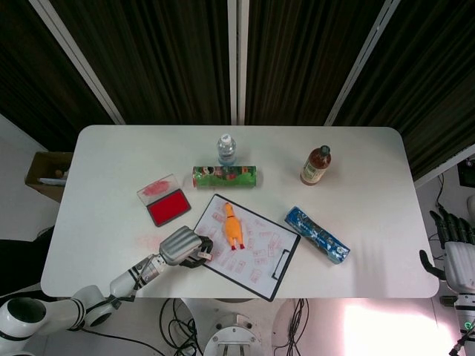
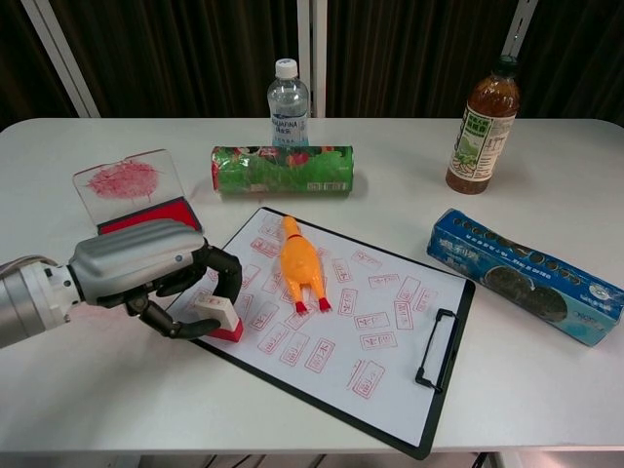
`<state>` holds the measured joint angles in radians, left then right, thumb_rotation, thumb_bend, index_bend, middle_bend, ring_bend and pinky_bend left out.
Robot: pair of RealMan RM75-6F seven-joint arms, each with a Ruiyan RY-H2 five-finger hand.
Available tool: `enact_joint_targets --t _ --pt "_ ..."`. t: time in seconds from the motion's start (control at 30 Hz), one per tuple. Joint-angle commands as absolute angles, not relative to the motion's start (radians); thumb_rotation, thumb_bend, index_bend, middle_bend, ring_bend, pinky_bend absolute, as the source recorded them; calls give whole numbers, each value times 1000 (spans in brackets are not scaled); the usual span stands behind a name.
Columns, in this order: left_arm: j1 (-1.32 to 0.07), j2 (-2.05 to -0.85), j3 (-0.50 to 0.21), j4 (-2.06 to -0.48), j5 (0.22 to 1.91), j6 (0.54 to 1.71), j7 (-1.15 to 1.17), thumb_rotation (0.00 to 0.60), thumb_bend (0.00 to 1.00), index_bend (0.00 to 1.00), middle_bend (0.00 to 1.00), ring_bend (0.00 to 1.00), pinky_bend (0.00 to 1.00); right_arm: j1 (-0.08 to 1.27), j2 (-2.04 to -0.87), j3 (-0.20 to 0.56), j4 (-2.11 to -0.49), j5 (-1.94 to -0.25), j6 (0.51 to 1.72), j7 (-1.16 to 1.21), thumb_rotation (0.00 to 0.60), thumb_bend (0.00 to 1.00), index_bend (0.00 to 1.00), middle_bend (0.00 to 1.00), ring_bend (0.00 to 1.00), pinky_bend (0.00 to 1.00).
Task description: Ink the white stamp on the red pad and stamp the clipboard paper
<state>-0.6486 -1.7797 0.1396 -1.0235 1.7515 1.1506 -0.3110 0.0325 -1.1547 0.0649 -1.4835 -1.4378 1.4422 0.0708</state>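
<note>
The left robot hand [image 2: 161, 278] wraps its fingers around the white stamp [image 2: 218, 316], whose red base sits at the near-left edge of the clipboard paper [image 2: 336, 327], apparently pressed down to print. That corner is probably chosen because the paper already carries many red marks and a yellow rubber chicken [image 2: 299, 265] lies on its upper part. The red ink pad [image 2: 144, 216] stands open just left of the clipboard, lid tilted back, within easy reach for re-inking. The right robot hand [image 1: 457, 252] hangs off the desk's [image 2: 117, 390] right end, fingers apart and empty.
</note>
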Motion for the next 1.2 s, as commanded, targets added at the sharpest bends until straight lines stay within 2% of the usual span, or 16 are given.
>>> enact_joint_targets --t 0.03,0.73,1.2 --pt "-647 -1781 141 -1020 1750 1151 -316 600 444 733 722 828 859 33 -1157 64 -1484 -1439 1441 71 600 301 0 0 0 0" --pt "-648 -1793 143 -1000 1751 1165 -328 600 445 738 724 828 859 31 -1148 62 -1490 -1442 1446 72 600 303 0 0 0 0" --pt "-659 -1625 85 -1270 1702 1193 -335 600 445 738 724 828 859 30 -1147 62 -1484 -1454 1456 98 600 303 0 0 0 0"
